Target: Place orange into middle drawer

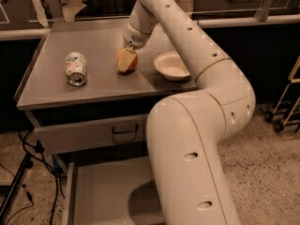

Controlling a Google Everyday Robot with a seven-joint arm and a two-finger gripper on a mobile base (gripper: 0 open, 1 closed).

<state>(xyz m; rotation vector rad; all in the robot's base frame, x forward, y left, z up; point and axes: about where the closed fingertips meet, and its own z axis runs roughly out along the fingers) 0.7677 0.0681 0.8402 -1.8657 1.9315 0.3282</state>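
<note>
Camera view. The task appears to be at an early stage. The round, smooth orange (133,60) sits on the grey metal tabletop (93,86), between the white-and-green drink can (76,68) and the shallow cream bowl (171,65). It is well apart from the wide, shallow grey metal middle drawer (101,191), which stands pulled open below. Lift, carry and release remain. The cream two-finger gripper (127,63) reaches down from above and is clamped on the orange.
</note>
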